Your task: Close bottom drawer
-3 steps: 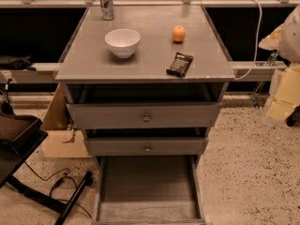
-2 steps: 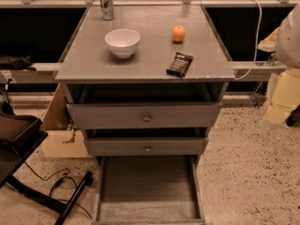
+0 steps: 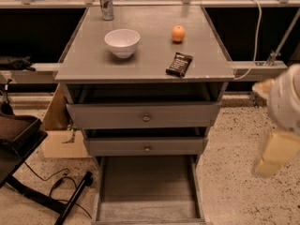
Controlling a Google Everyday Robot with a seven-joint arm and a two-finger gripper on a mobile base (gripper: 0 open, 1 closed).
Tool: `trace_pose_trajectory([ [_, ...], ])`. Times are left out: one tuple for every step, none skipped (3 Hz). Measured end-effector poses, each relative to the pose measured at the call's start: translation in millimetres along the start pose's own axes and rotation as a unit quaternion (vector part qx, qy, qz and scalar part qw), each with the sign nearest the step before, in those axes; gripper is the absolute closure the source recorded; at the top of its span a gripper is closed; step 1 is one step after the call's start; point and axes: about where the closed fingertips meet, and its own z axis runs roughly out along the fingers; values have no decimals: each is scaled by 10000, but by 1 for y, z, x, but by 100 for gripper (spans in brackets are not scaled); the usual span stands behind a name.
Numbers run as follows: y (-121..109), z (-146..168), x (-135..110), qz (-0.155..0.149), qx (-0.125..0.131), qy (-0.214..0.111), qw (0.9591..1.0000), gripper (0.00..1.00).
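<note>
The bottom drawer [image 3: 147, 186] of the grey cabinet is pulled far out toward me. Its long box and worn grey floor show, and its front lies at the lower edge of the view with the knob hidden. My gripper [image 3: 275, 150] shows as a blurred white and pale yellow shape at the right edge. It is in the air to the right of the cabinet, a little higher than the cabinet top and apart from the bottom drawer.
The top drawer [image 3: 145, 116] and middle drawer [image 3: 146, 147] stand slightly out. On the cabinet top are a white bowl [image 3: 122, 42], an orange [image 3: 178, 33], a dark snack bar [image 3: 179, 64] and a can [image 3: 107, 3]. A black chair base [image 3: 28, 172] and a cardboard box [image 3: 61, 135] stand at the left.
My arm has dropped lower along the right edge, from well above the level of the cabinet top to a little above it. The drawers have not moved.
</note>
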Motion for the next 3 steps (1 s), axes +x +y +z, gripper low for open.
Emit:
trace_pose_trajectory([
  [33,57,22,48,-20,-27,10000,0],
  [79,143,54,180,-517,140,9984,0],
  [120,213,87,392,-1072,252,9931,0],
])
